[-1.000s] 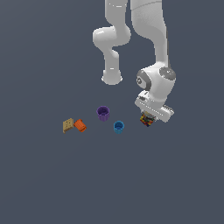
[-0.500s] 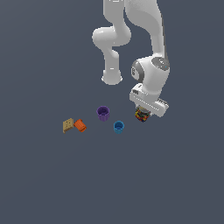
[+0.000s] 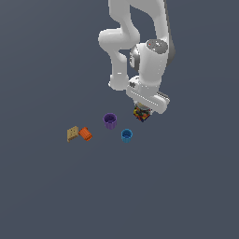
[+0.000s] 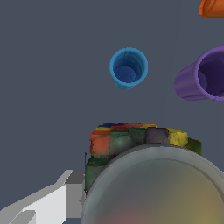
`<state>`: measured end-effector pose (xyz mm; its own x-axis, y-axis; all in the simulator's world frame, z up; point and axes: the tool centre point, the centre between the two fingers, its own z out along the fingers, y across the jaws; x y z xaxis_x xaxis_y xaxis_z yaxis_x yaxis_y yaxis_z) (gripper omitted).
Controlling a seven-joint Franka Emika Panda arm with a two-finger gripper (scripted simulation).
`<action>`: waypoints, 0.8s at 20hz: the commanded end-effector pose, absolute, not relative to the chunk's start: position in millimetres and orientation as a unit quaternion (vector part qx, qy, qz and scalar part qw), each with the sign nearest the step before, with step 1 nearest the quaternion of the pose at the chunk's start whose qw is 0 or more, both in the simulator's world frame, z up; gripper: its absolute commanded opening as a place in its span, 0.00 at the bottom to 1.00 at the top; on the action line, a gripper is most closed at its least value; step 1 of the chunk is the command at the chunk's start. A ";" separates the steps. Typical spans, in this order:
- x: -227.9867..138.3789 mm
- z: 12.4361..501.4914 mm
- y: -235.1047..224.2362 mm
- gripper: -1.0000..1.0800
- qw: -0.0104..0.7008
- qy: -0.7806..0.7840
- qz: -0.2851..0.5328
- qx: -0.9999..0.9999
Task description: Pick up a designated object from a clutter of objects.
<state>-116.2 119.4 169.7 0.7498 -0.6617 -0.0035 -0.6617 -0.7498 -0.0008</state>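
The designated object (image 3: 141, 114), a squat jar with a dark body patched red, yellow, orange and blue, hangs above the floor under the white hand. My gripper (image 3: 143, 111) is shut on it. In the wrist view the jar (image 4: 131, 139) fills the near part of the picture. Its pale greyish lid (image 4: 162, 188) is blurred and close to the lens. One white finger (image 4: 57, 199) presses against its side, and the other finger is hidden.
The rest of the clutter lies on the dark floor: a purple cup (image 3: 110, 121) (image 4: 203, 75), a blue cup (image 3: 126, 135) (image 4: 127, 68), an orange cylinder (image 3: 85, 134) (image 4: 212, 8) and a tan square block (image 3: 72, 133) beside it.
The arm has carried the jar upward and toward the exterior view's left, away from the floor. The cups, cylinder and block have not moved.
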 end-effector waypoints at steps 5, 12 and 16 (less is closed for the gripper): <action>-123.2 221.5 71.5 0.00 0.004 0.354 0.001 -0.935; -130.5 278.1 17.0 0.00 0.004 0.354 0.001 -0.935; -133.9 308.2 -12.3 0.00 0.003 0.354 0.001 -0.935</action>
<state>-132.5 -1.0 295.5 0.7490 -0.6626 -0.0061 -0.6626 -0.7490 -0.0030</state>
